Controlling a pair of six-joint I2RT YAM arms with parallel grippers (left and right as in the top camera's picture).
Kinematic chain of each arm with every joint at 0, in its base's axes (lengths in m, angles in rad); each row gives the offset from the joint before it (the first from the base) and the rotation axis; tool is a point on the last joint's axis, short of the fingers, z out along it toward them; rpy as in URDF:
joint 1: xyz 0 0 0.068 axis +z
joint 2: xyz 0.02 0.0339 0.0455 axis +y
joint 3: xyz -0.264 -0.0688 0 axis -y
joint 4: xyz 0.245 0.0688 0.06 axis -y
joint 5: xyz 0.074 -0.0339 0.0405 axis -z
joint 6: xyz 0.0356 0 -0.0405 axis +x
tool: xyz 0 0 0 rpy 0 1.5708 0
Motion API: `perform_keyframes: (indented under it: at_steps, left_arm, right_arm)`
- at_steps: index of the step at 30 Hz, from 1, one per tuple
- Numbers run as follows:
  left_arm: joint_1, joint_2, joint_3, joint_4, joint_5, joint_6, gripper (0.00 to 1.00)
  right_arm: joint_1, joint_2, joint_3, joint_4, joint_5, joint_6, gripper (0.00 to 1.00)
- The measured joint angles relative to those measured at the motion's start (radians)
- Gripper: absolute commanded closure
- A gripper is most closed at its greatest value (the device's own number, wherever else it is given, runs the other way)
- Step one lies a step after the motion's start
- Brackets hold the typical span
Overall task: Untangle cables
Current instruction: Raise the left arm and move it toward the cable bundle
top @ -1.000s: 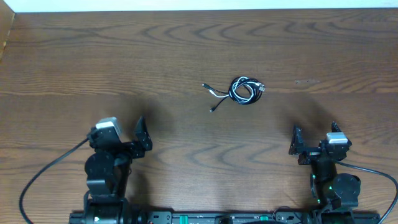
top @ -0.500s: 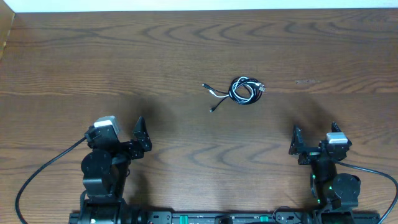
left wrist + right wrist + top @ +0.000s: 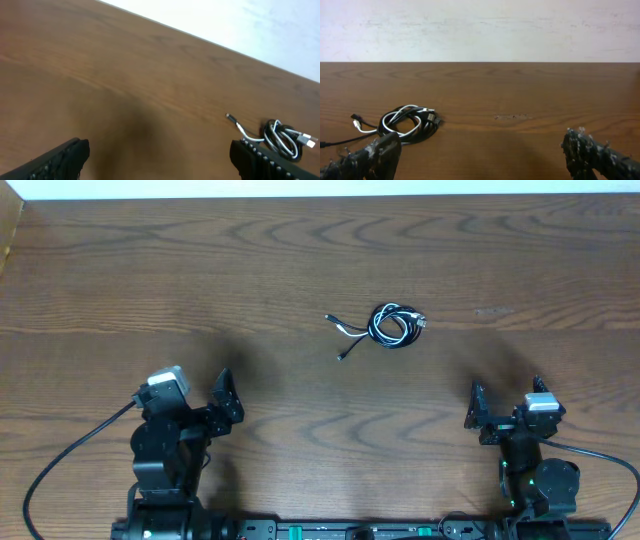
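Sitting in one small heap, the cables point(image 3: 390, 325) lie out in the middle of the table point(image 3: 200, 250), a bit over to the right side. The black cord point(image 3: 422, 131) and the white cord point(image 3: 395, 116) are wound round each other in a little ring, so the job has not started yet. Two loose ends point(image 3: 343, 355) poke out to the left of the ring, and a small plug sticks out on its right.

The left hand point(image 3: 193, 405) is high up by the near edge of the table, well apart from the heap. Its two fingers are spread wide and hold nothing. The right hand point(image 3: 508, 408) is by the near edge on the other side, also spread wide and holding nothing.

I think they wait like this for a reason. One hand on each side means each can take one cord and pull it away from the other. Wide fingers are ready to close on a thin cord.

From the right hand's camera the ring is ahead and to the left. From the left hand's camera it is far off to the right. The loose ends look like the easiest bits to grab first.
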Motion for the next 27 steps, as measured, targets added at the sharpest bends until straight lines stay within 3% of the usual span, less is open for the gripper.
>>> perform_keyframes:
  at_steps: [12,27]
  left_arm:
    - [0.0,0.166,0.078,-0.284,-0.01,-0.014,0.05]
    - [0.0,0.497,0.44,-0.521,-0.01,-0.014,0.05]
  right_arm:
    - [0.0,0.0,0.0,0.0,0.0,0.0,0.01]
    - [0.0,0.0,0.0,0.0,-0.001,0.0,0.01]
